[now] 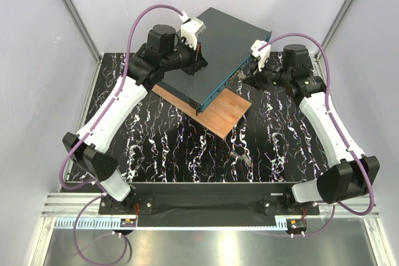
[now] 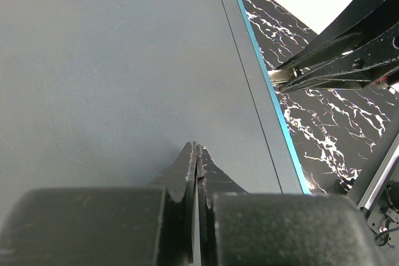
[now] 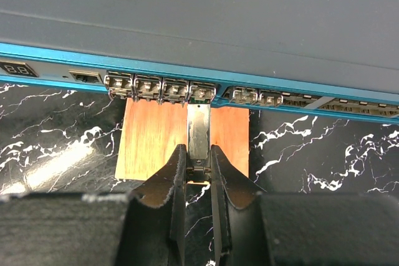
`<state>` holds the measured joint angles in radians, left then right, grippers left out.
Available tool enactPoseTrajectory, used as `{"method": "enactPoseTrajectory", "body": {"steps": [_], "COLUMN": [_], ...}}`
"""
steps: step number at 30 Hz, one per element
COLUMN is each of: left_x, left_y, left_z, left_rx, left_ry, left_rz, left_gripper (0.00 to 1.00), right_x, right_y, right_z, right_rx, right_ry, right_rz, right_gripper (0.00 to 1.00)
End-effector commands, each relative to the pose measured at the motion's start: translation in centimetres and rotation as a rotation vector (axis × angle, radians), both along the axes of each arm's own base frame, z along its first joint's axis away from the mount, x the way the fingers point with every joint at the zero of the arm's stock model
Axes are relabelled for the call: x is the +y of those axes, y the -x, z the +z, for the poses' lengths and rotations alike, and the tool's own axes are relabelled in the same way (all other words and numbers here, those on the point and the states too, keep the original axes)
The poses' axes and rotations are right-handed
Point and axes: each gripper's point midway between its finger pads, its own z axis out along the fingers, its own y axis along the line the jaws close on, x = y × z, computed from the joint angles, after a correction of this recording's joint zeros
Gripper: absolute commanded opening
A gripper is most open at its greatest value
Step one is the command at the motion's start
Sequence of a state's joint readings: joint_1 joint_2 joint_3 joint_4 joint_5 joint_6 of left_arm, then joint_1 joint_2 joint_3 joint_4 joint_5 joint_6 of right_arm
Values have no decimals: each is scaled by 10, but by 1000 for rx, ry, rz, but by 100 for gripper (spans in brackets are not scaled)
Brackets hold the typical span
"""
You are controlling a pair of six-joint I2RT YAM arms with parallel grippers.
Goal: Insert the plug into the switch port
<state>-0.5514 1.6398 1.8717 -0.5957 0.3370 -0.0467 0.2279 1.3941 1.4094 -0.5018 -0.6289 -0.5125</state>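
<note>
The switch [image 1: 221, 51] is a flat dark grey-teal box with one end resting on a wooden board. Its teal front face [image 3: 262, 85] has a row of small ports. My right gripper [image 3: 198, 154] is shut on a thin metal plug [image 3: 199, 126]. The plug's tip is at the mouth of the fourth port [image 3: 201, 91] of the left group. In the top view this gripper [image 1: 244, 77] is at the switch's front face. My left gripper [image 2: 197, 149] is shut and empty, its tips down on the switch's top [image 2: 112, 73]. It shows in the top view [image 1: 197, 61] too.
A thin brown wooden board [image 1: 215, 115] lies under the switch's front end, on the black marbled mat [image 1: 156, 147]. A small loose metal part [image 1: 242, 156] lies on the mat in front of the board. The right gripper's fingers [image 2: 349, 54] show in the left wrist view.
</note>
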Motion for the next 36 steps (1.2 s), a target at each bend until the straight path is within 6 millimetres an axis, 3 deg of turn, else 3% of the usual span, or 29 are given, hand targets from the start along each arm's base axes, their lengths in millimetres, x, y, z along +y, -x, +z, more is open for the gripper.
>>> {"method": "enactPoseTrajectory", "body": {"steps": [1,10,36], "left_x": [-3,-5,-4], "left_y": [-5,-4,-3], "left_z": [19,18,20], "left_rx": [-47,-43,-52], "left_ry": [47,49,46], "left_rz": [-9,-13,-19], "left_gripper": [0,0,0], "right_x": [18,18,34], "right_y": [1,7,-11], "right_z": [31,33,39], "right_rx": [-114,32,27], "right_ry": [-43,-147,-121], "right_rz": [76,-21,15], "right_gripper": [0,0,0]}}
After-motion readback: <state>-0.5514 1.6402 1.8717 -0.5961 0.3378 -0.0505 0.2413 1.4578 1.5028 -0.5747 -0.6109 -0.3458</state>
